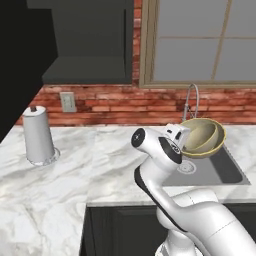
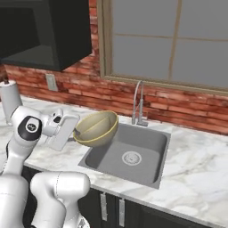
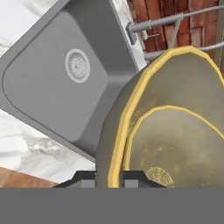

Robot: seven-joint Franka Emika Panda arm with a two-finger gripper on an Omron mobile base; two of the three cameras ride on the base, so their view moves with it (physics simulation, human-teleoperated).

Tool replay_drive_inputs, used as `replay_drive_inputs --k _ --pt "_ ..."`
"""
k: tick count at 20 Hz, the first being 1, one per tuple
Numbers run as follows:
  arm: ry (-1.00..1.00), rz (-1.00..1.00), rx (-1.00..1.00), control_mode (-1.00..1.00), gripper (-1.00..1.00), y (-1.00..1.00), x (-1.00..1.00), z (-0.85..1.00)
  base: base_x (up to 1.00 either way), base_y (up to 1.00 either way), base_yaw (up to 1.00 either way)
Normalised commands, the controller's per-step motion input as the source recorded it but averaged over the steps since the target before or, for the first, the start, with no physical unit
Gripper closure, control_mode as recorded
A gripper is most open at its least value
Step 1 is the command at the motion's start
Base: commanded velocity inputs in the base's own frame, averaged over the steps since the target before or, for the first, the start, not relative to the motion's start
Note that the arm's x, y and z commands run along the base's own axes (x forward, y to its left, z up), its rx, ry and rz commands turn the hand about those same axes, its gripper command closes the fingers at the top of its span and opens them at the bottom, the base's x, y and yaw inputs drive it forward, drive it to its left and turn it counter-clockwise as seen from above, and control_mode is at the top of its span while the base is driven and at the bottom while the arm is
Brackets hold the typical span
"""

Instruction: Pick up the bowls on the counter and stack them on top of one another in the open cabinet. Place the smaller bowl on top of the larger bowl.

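Claw (image 3: 109,177) pinched the rim of a bowl (image 2: 97,128), one dark fingertip on each side of the yellow edge in the hand view. That bowl hung in the air, tipped on its side with its pale inside facing toward the wrist, above the near edge of the sink (image 2: 147,138) and clear of the counter (image 1: 55,185). In the hand view a second yellow rim showed inside the first; whether that was another bowl nested in it or a ring on the same bowl could not be told.

Behind the sink stood the tap (image 2: 139,104) against the brick wall, close to the bowl's far rim. Off to the robot's left, up on the wall, was the open cabinet (image 1: 87,45), its grey inside bare and its door swung out. A paper towel roll (image 1: 39,135) stood on the counter beneath it.

By my judgement the carry to the cabinet was the step in hand. To do it well, the grip on that thin rim should be kept firm, the bowl lifted before swinging left so it cleared the tap, then levelled and brought in above the cabinet floor, away from the door edge, before letting go.
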Motion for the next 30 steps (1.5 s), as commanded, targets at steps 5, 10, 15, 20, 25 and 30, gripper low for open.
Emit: replay_drive_inputs --k 5,10,15,20,25,30 --pt "0.0 0.0 0.0 1.0 1.0 0.0 0.0 0.0 0.26 0.41 -0.04" --pt "0.0 0.0 0.0 1.0 1.0 0.0 0.0 0.0 0.19 0.65 -0.01" --pt "0.0 0.0 0.0 1.0 1.0 0.0 0.0 0.0 0.13 0.63 0.0" --pt "0.0 0.0 0.0 1.0 1.0 0.0 0.0 0.0 0.01 0.78 0.0" --pt "0.0 0.0 0.0 1.0 1.0 0.0 0.0 0.0 0.05 0.7 0.0" --pt "0.0 0.0 0.0 1.0 1.0 0.0 0.0 0.0 0.06 0.2 0.0"
